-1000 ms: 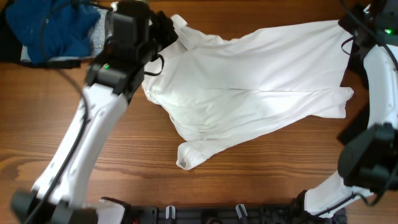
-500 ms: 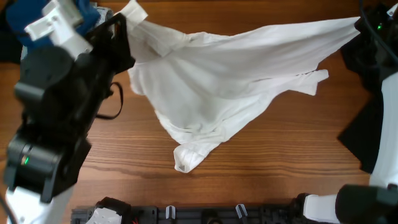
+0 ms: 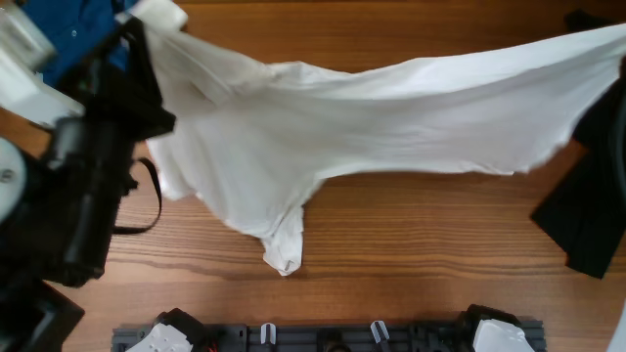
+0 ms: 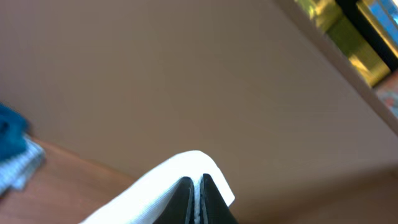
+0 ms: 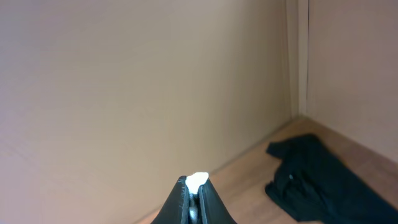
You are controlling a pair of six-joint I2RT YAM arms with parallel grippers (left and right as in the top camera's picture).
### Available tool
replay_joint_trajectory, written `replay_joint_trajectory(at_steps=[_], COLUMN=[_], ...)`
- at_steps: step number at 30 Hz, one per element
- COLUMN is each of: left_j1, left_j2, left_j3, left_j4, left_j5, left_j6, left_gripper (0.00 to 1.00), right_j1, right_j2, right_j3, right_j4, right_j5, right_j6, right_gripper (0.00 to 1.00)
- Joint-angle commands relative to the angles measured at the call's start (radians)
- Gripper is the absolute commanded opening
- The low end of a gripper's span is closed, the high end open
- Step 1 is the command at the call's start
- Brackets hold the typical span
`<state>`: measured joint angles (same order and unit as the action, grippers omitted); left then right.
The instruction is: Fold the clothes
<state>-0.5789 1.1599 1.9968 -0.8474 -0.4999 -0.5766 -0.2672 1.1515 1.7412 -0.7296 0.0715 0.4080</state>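
Above one table (image 3: 421, 259), one T-shirt (image 3: 372, 127) (white, stretched).

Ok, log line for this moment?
left tool: shut on shirt | right tool: shut on shirt | shirt: stretched between both, middle sagging

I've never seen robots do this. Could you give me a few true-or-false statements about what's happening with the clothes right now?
1. The left hand and the right hand both pinch the white T-shirt. True.
2. The white T-shirt lies neatly folded on the table. False: it is unfolded and stretched between the two hands.
3. A black garment lies on the wood, held by neither hand. True.
4. The right hand holds the blue garment. False: it grips only white cloth, and the blue garment sits at the table's far left corner.
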Motion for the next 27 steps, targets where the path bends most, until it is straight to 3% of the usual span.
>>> replay_joint_trajectory(at_steps=[1,10,16,19,22,27], left_j1=[-0.023,-0.084,-0.307,-0.471,-0.569,-0.577], left_j2=[0.128,0.282,0.272,0.270,0.276,0.282], left_j3=[0.158,0.312,0.330,0.336,0.335,0.335], left_j4=[-0.003,-0.018,0.025,0.126,0.259,0.352], left_j5=[-0.266,-0.538,-0.845,-1.048,-1.064,-1.064], left_j6=[0.118,0.212,0.351,0.460,0.602,0.662], left_gripper=[0.04,0.04,0.04,0.04,0.04,0.04], right_j1=[0.001,0.001,0.001,0.001,0.001,0.001], right_j2=[0.034,0.065,0.039,0.028,0.032,0.077], right_j3=[0.053,0.075,0.094,0.113,0.130,0.130], right_j4=[-0.012,-0.017,-0.049,-0.072,-0.088,-0.080], right_j5=[-0.004,0.000,-0.027,-0.074,-0.117,-0.152], right_j6=[0.014,0.016,0.014,0.012,0.010,0.011], right_gripper=[0.05,0.04,0.04,0.04,0.04,0.04])
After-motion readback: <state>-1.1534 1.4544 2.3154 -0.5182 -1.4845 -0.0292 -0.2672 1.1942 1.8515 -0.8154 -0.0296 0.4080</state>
